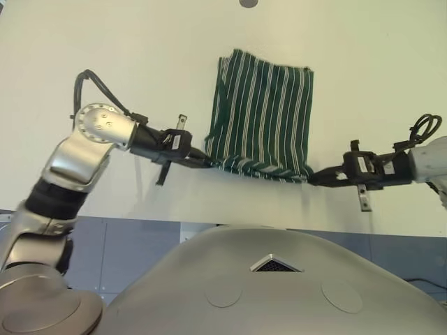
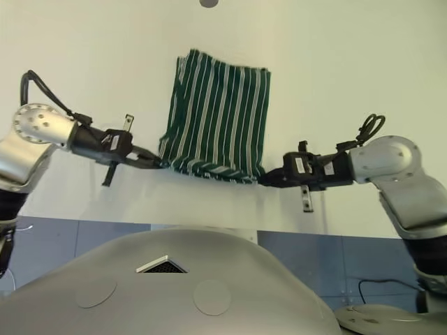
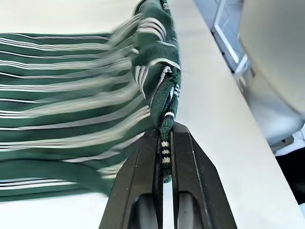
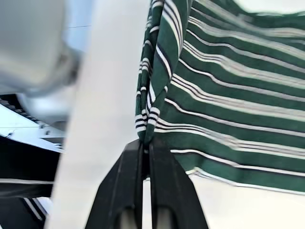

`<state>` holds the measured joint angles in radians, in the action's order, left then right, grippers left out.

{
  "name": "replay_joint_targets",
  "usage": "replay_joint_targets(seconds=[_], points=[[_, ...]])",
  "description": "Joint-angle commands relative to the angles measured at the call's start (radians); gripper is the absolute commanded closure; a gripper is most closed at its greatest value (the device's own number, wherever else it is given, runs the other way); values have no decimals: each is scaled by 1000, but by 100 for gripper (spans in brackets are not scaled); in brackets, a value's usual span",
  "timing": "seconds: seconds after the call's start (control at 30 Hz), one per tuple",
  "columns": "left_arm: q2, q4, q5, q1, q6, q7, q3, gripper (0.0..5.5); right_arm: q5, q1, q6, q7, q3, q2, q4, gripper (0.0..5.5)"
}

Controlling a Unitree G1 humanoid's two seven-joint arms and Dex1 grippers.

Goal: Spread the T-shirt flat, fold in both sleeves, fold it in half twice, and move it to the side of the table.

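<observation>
A green T-shirt (image 1: 264, 112) with thin white stripes lies folded into a narrow rectangle on the white table (image 1: 126, 42), its far end flat and its near edge lifted. My left gripper (image 1: 211, 162) is shut on the near left corner of the T-shirt (image 3: 164, 119). My right gripper (image 1: 313, 177) is shut on the near right corner of the T-shirt (image 4: 157, 86). Between the two grippers the near hem (image 2: 209, 169) sags slightly above the table.
The table's near edge (image 1: 209, 220) runs a little nearer to me than both grippers, with grey floor (image 1: 126, 244) below it. A small dark round mark (image 1: 248, 3) sits at the table's far side. Bare white tabletop extends left and right of the shirt.
</observation>
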<state>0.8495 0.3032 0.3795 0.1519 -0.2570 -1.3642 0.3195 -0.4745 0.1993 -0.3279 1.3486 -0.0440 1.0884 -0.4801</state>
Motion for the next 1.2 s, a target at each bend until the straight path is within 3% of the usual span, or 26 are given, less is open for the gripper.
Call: replay_joint_targets(seconds=[0.03,0.17,0.3,0.33,0.43,0.57,0.73,0.87,0.97,1.07,1.2], points=[[-156,-218,-49,272,-70,116,-12,548,-20,-413,-85,61,-60,-96,283,550],[-311,-702,-180,508,36,179,24,548,112,-726,-47,124,-185,-246,735,550],[-451,-1072,-259,621,169,268,14,548,233,-877,38,-7,-207,-402,1095,550],[-477,-1117,-266,627,191,267,12,548,254,-889,56,-44,-202,-425,1140,550],[-534,-1223,-294,639,279,314,-12,480,309,-879,115,-150,-182,-455,1179,481],[-547,-1368,-308,693,427,590,-134,419,376,-845,281,-386,-120,-501,1131,414],[-541,-1260,-246,583,461,630,-254,336,246,-660,279,-336,-137,-648,847,389],[-579,-1048,-181,501,385,695,-327,336,318,-658,242,-393,-169,-722,1155,389],[-585,-872,-165,410,316,730,-339,336,318,-688,269,-516,-77,-695,1425,389],[-581,-747,-160,332,257,761,-349,336,279,-662,332,-785,80,-578,1627,389],[-601,-694,-144,289,220,833,-392,336,165,-637,437,-1071,295,-534,1688,389]])
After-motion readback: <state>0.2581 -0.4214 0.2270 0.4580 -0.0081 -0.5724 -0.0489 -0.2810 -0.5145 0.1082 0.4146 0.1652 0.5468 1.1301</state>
